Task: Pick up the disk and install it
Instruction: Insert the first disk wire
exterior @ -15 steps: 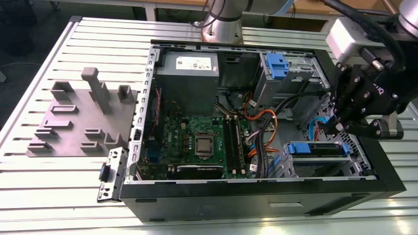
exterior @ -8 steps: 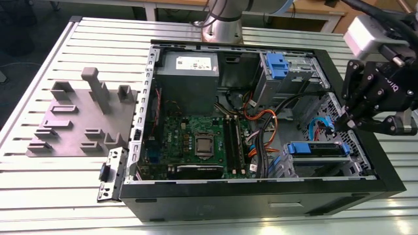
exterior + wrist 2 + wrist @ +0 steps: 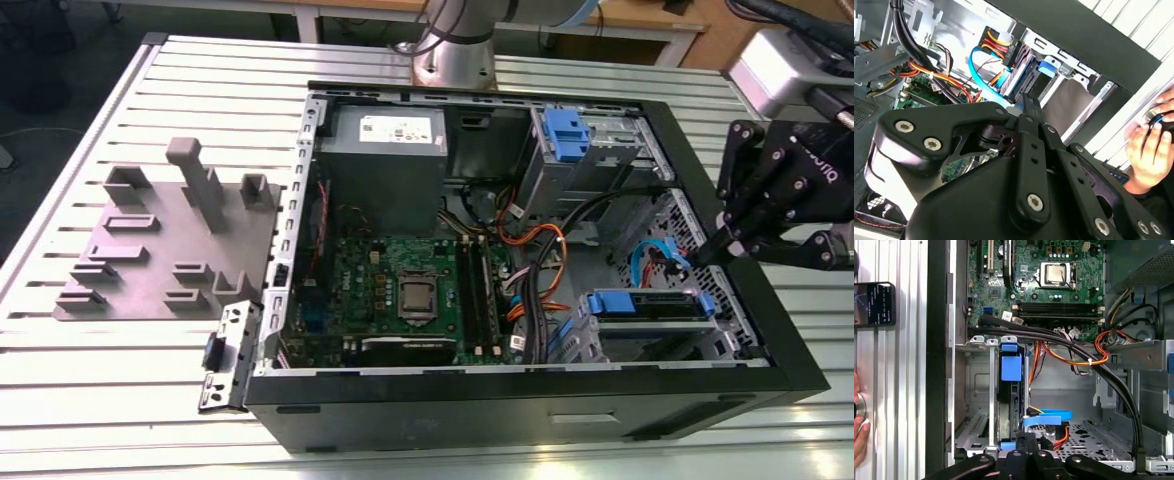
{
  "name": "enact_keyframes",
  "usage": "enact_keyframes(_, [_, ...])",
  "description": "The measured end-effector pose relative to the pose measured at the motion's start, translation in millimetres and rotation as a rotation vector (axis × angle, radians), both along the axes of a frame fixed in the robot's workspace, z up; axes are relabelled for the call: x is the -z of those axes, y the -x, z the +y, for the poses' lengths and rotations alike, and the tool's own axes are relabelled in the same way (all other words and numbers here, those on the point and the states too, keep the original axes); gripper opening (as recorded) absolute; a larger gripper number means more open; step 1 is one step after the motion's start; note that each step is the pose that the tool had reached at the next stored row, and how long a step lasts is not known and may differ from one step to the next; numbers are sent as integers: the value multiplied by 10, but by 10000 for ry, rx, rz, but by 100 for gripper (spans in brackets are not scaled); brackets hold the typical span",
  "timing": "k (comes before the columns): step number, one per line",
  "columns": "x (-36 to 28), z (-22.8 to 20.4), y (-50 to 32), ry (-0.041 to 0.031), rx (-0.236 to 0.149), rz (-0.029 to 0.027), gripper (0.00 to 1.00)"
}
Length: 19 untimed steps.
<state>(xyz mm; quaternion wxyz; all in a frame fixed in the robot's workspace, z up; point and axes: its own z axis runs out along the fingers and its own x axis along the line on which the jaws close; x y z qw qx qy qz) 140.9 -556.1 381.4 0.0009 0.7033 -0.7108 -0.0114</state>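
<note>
While the disk (image 3: 650, 306) sits in its bay at the exterior view's lower right, the gripper (image 3: 722, 252) hovers beside it, jaws shut.

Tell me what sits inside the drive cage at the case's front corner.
The disk stands in the cage, blue carrier showing, a blue cable beside it. The claw hides its lower end; its connector cannot be seen.

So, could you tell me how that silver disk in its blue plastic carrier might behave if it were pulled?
The silver disk in its blue carrier looks rigid, so probably no flexing. Seated between metal bay rails, it likely slides rather than tips. Attached cables may resist.
</note>
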Motion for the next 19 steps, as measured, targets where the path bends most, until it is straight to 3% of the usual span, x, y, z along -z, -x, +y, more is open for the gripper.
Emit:
enact_keyframes(9, [1, 0, -2, 13, 0, 0, 11])
enact_keyframes(12, [3, -1, -2, 136, 1, 0, 11])
enact_keyframes(14, [3, 0, -2, 263, 1, 0, 11])
enact_keyframes(19, [4, 0, -2, 288, 1, 1, 11])
